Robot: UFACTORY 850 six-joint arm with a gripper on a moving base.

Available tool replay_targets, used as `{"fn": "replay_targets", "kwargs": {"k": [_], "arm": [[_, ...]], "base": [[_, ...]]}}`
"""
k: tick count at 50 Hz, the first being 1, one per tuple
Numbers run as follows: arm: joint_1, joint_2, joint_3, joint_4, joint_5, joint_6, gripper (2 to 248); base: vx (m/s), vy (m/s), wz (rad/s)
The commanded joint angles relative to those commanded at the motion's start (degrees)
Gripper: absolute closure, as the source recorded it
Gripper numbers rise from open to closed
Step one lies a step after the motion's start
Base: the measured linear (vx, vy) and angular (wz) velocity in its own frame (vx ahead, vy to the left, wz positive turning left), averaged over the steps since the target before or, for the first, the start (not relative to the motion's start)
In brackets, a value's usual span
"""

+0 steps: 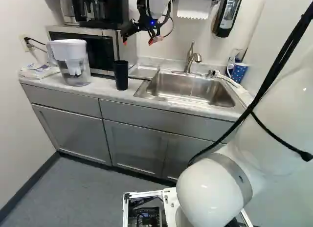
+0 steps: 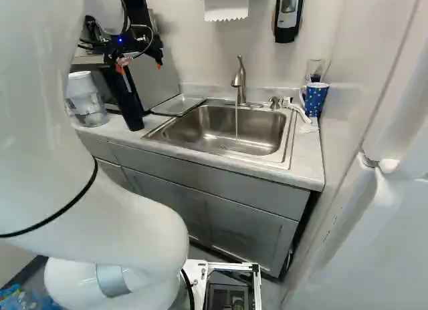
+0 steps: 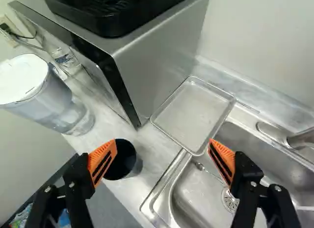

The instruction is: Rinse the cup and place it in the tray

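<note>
Pale counter [image 1: 100, 89] bears the black cup [image 1: 121, 74] upright, left of centre in the left base view; gripper [image 3: 162, 149] hangs jaws well apart, off-line, so an uncorrected descent could knock it over the front.

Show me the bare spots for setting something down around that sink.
The tray beside the microwave is bare. So is the counter between pitcher and black cup, and a patch between that cup and the sink. It's crowded around the blue mug, at the right of the right base view.
</note>
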Motion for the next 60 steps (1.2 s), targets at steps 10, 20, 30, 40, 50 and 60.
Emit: {"fn": "replay_targets", "kwargs": {"k": [10, 20, 30, 40, 50, 60], "arm": [[1.77, -1.34, -1.26, 0.0, 0.0, 0.0, 3], [3.46, -2.53, -2.4, 0.0, 0.0, 0.0, 3], [5.09, -3.77, -3.6, 0.0, 0.0, 0.0, 3], [6.49, -4.54, -4.35, 0.0, 0.0, 0.0, 3], [7.71, -4.61, -4.43, 0.0, 0.0, 0.0, 3], [8.24, -4.72, -4.32, 0.0, 0.0, 0.0, 3]], "base": [[0.0, 0.0, 0.0], [0.0, 0.0, 0.0], [0.0, 0.0, 0.0], [0.0, 0.0, 0.0], [0.0, 0.0, 0.0], [0.0, 0.0, 0.0]]}}
